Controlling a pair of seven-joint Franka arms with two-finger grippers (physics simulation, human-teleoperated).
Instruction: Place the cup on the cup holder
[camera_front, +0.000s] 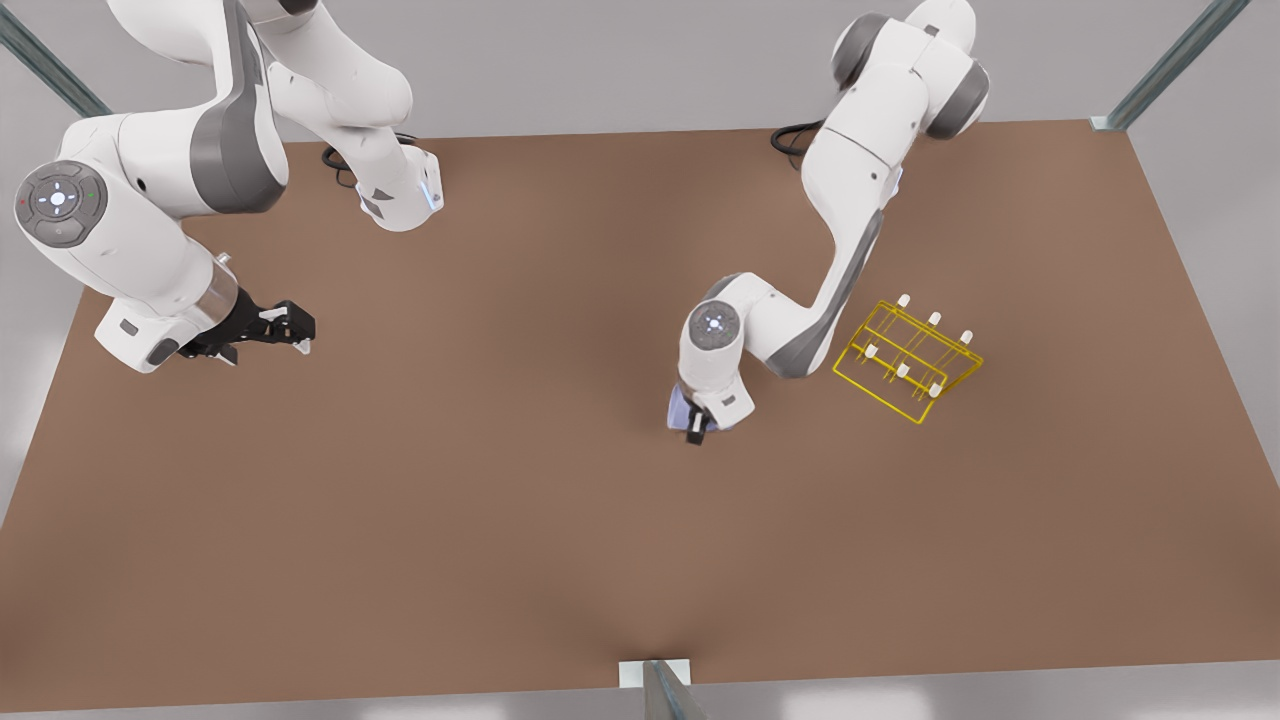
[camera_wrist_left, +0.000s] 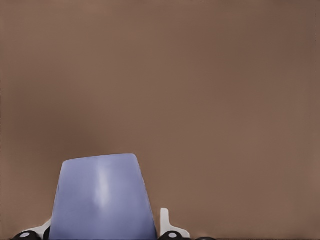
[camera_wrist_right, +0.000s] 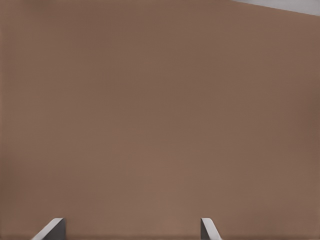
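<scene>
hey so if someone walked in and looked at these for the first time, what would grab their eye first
Probably the yellow cup holder, the brightest thing on the brown table, toward the front view's right. Just beside it, nearer the middle, the left gripper has its jaws closed on the lavender cup. The right gripper waits open at the front view's left.

The left gripper (camera_front: 700, 425) points down mid-table, fingers (camera_wrist_left: 167, 222) closed on the cup (camera_wrist_left: 102, 197), while the right gripper (camera_front: 285, 325) waits at the front view's left, fingers (camera_wrist_right: 207, 229) spread.
</scene>
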